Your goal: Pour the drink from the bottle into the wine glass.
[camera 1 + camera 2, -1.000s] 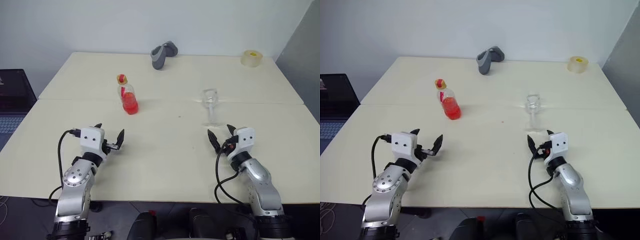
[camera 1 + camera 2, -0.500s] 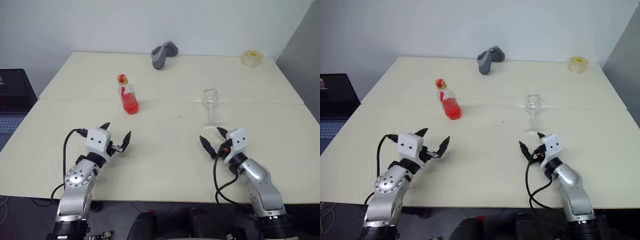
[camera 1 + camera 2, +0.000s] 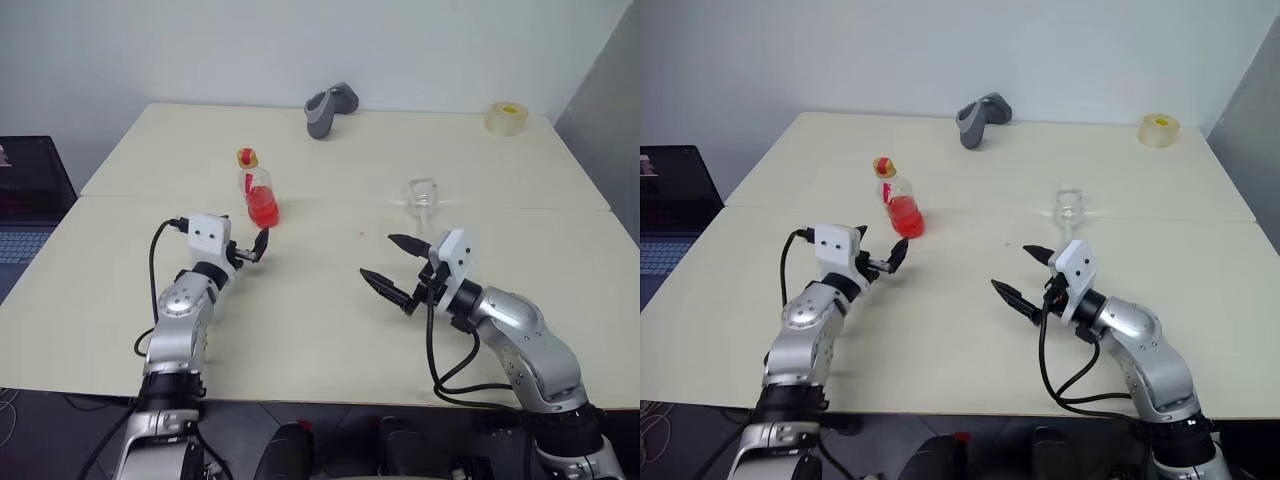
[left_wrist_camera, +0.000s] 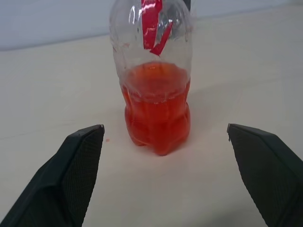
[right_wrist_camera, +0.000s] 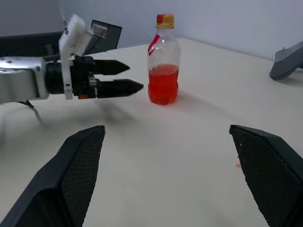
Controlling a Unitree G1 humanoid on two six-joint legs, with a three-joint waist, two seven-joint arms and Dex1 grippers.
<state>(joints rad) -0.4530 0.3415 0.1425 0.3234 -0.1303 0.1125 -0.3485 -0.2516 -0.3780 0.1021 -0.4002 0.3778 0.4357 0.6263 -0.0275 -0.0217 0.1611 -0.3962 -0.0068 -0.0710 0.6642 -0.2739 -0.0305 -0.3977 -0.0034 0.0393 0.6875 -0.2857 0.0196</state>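
The bottle [image 3: 257, 188] stands upright and capped on the left half of the table, its lower part holding the red drink [image 4: 156, 113]. My left gripper [image 3: 250, 245] is open just in front of the bottle, its fingers [image 4: 80, 156] level and spread wider than the bottle, not touching it. The empty wine glass [image 3: 421, 195] stands upright right of centre. My right gripper [image 3: 377, 256] is open in front and to the left of the glass, raised off the table and pointing left toward the bottle [image 5: 163, 66] and the left gripper [image 5: 125, 78].
A grey curved object [image 3: 328, 108] lies at the back centre and a tape roll [image 3: 503, 115] at the back right corner. A laptop [image 3: 25, 200] sits beyond the table's left edge. A seam [image 3: 520, 205] crosses the table [image 3: 320, 330] behind the bottle and glass.
My left gripper has moved forward, up to the bottle. My right gripper has risen and swung left, now pointing across the table instead of at the glass. Both stay open.
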